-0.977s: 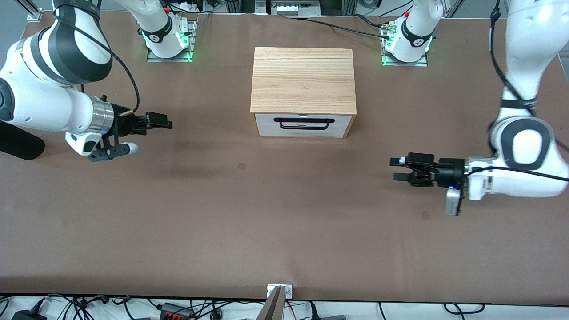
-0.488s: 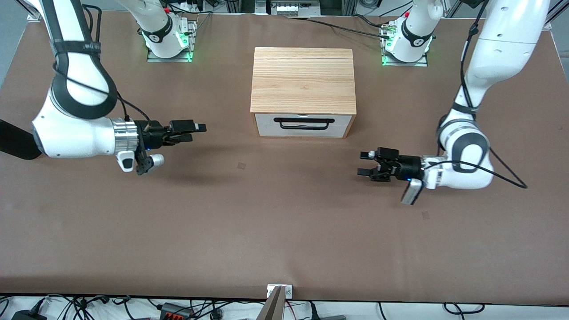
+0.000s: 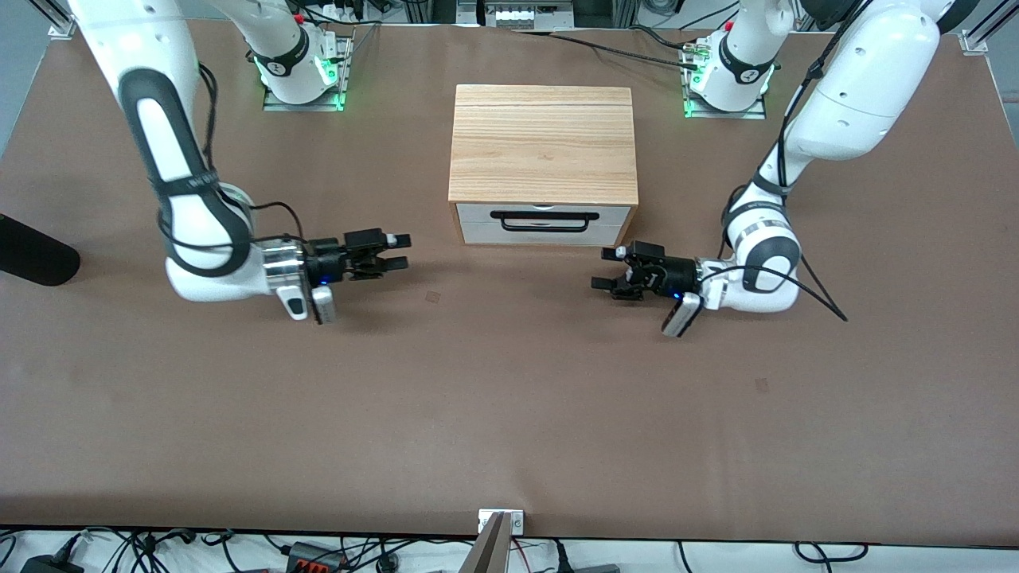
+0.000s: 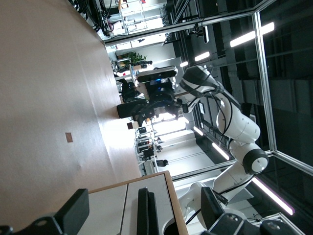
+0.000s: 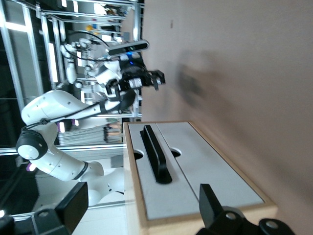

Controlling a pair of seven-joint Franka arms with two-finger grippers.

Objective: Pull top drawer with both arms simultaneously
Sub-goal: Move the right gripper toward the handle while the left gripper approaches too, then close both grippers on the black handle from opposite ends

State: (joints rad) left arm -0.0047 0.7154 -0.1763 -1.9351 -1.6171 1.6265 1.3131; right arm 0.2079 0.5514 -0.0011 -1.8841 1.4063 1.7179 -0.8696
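The top drawer [image 3: 478,212] is shut in the wood cabinet [image 3: 543,143]. Its white front carries a long black bar handle [image 3: 544,215]. My right gripper [image 3: 402,249] is open and empty, well above the table, off the cabinet's front corner on the right arm's side. My left gripper [image 3: 603,268] is open and empty, well above the table in front of the cabinet's other corner. The two point toward each other. In the left wrist view the handle [image 4: 143,210] lies between the open fingers [image 4: 73,213]. In the right wrist view the drawer front [image 5: 146,196] and handle [image 5: 155,154] show ahead of the open fingers [image 5: 210,203].
A lower white drawer front [image 3: 478,234] sits under the top one. The arm bases [image 3: 302,68] [image 3: 728,76] stand farther from the camera than the cabinet. A black object [image 3: 32,259] lies at the table's edge by the right arm. Brown table [image 3: 509,398] spreads nearer the camera.
Both arms have swung inward and lower; each gripper has moved from its end of the table toward the cabinet's front. The drawer has not moved.
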